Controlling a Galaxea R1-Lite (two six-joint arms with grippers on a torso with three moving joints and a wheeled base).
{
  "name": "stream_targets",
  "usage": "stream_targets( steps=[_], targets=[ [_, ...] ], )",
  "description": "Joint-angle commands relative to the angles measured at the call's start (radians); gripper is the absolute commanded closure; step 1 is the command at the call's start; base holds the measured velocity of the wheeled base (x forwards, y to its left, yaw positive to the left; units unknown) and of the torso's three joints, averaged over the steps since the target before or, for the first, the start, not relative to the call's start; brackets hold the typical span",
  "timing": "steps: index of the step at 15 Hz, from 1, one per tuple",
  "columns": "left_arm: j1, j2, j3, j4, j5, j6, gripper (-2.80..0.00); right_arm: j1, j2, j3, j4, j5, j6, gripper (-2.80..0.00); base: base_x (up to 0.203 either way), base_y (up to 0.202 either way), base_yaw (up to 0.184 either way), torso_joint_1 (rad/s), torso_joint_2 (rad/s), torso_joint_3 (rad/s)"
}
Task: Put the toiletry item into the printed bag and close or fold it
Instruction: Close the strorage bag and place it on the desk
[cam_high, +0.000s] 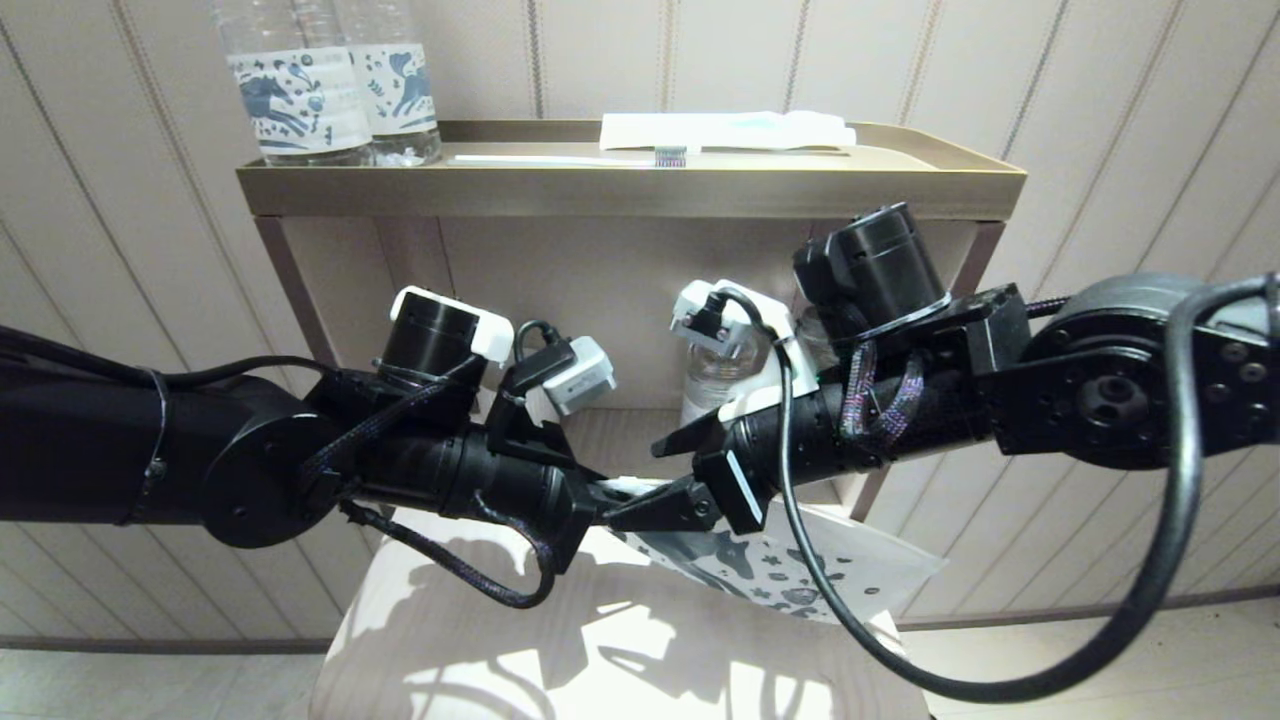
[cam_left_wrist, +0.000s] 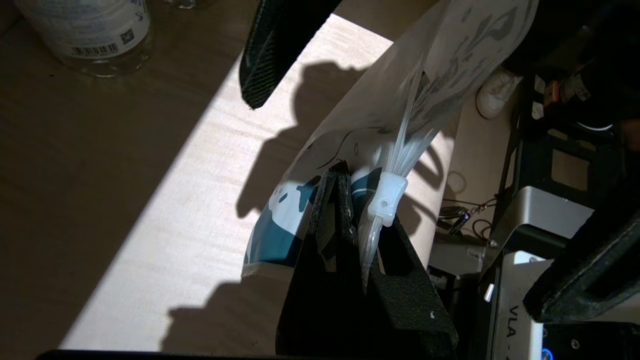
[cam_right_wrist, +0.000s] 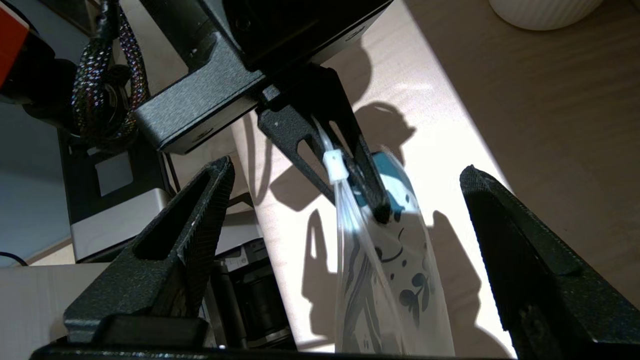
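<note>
The printed bag, white with a dark blue horse, hangs in the air over the pale wooden surface. My left gripper is shut on its zip end. In the left wrist view the left gripper pinches the printed bag right beside the white zip slider. My right gripper faces it, open. In the right wrist view the right gripper has one finger on each side of the printed bag and touches neither it nor the slider. The white comb is out of view.
Two water bottles, a toothbrush and a wrapped packet sit on the brass tray above. Another bottle stands on the shelf behind the grippers. In the right wrist view a white ribbed cup stands nearby.
</note>
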Motion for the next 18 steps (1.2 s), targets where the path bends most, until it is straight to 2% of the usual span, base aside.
stream_targets(
  steps=[1, 9, 10, 18],
  targets=[
    [-0.001, -0.002, 0.000, -0.002, -0.004, 0.002, 0.00, 0.003, 0.011, -0.003, 0.002, 0.003, -0.001, -2.80, 0.000, 0.000, 0.000, 0.000, 0.00, 0.000],
    [-0.002, 0.001, 0.002, -0.004, -0.004, 0.002, 0.00, 0.003, 0.014, -0.006, 0.000, 0.000, 0.000, -2.80, 0.000, 0.000, 0.000, 0.000, 0.00, 0.000],
    [-0.003, -0.002, 0.005, -0.004, -0.004, 0.002, 0.00, 0.003, 0.016, -0.005, 0.000, 0.000, 0.000, 0.00, 0.000, 0.000, 0.000, 0.000, 0.00, 0.000],
    [-0.006, 0.000, 0.006, -0.002, -0.004, 0.003, 0.00, 0.005, 0.026, 0.000, 0.000, 0.002, -0.014, 0.00, 0.000, 0.000, 0.000, 0.000, 0.00, 0.000]
  ],
)
